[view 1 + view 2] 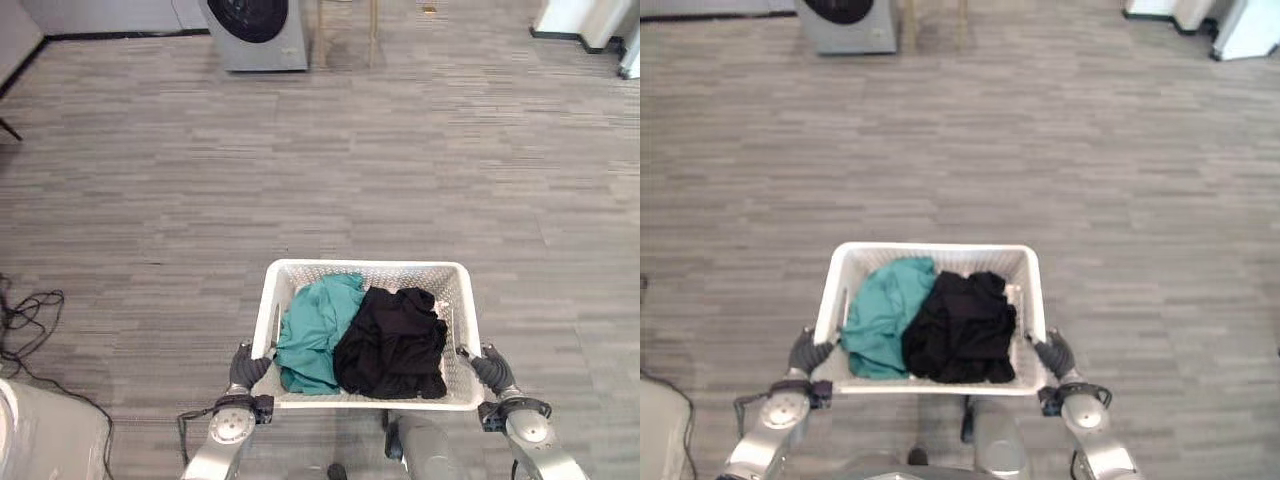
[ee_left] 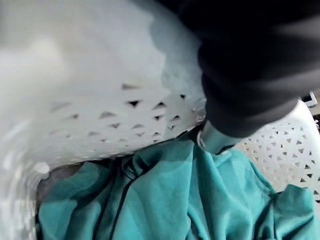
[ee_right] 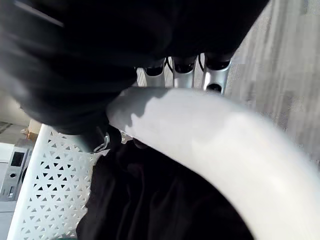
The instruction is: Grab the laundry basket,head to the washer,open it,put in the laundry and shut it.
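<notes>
We are losing the washer [image 1: 255,33] past the top edge, and the laundry basket [image 1: 366,268] rim is hiding both hands' fingertips.

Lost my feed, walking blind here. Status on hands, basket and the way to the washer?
Left hand and right hand grip the basket sides. Laundry inside. Washer far ahead, shut.

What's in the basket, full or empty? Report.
Partly full. The white basket holds a teal garment and a black garment side by side, lying below the rim.
</notes>
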